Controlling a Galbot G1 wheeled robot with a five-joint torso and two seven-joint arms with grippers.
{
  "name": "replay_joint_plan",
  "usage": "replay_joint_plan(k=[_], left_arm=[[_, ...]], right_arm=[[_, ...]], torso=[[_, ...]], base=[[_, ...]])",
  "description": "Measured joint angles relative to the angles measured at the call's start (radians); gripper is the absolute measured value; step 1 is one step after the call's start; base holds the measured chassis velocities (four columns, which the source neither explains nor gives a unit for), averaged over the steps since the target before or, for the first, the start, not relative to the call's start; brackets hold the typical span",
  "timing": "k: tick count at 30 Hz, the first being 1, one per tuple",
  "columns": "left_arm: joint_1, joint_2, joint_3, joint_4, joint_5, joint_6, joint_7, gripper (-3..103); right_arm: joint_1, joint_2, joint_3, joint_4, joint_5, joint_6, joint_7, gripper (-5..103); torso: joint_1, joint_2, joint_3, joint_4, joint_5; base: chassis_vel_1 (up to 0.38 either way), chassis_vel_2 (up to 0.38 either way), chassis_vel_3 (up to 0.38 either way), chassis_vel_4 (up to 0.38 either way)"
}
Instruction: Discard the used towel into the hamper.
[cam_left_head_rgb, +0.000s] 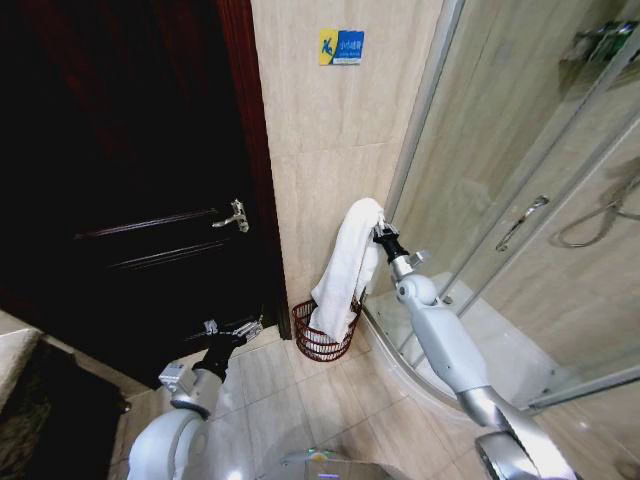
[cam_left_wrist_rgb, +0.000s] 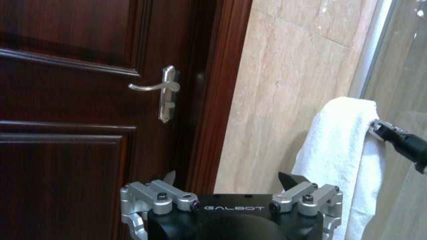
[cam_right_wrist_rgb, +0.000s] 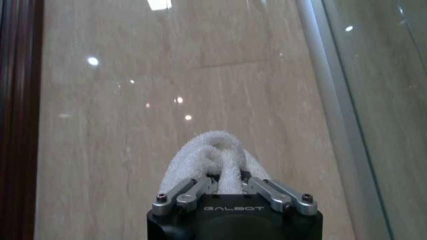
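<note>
Fingers of the right gripper (cam_right_wrist_rgb: 228, 186) pinch the white towel's (cam_left_head_rgb: 345, 268) top fold; soft and limp, it drapes into the wire hamper (cam_left_head_rgb: 324, 332) beside the tiled wall. Left gripper (cam_left_wrist_rgb: 230, 181), spread, waits near the door.

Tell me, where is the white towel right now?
In the head view the towel hangs from the right gripper by the tiled wall, its lower end dangling into the hamper between the dark door and the glass shower.

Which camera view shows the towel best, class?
The head view: the whole towel hangs from the right hand, its end in the hamper. The left wrist view shows its side; the right wrist view, the pinched fold.
</note>
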Motion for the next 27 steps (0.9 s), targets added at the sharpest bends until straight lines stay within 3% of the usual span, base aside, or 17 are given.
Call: replay_joint_plan(k=[13, 20, 27], left_arm=[[0.0, 0.0, 0.0, 0.0, 0.0, 0.0, 0.0, 100], [0.0, 0.0, 0.0, 0.0, 0.0, 0.0, 0.0, 100], [0.0, 0.0, 0.0, 0.0, 0.0, 0.0, 0.0, 100]], right_arm=[[0.237, 0.016, 0.026, -0.235, 0.021, 0.016, -0.019, 14], [0.198, 0.013, 0.026, -0.19, 0.023, 0.013, -0.018, 14], [0.088, 0.053, 0.024, -0.157, -0.005, 0.02, -0.019, 14]], torso=[[0.0, 0.0, 0.0, 0.0001, -0.0002], [0.0, 0.0, 0.0, -0.0001, 0.0], [0.0, 0.0, 0.0, 0.0, 0.0]], base=[[0.0, 0.0, 0.0, 0.0], [0.0, 0.0, 0.0, 0.0], [0.0, 0.0, 0.0, 0.0]])
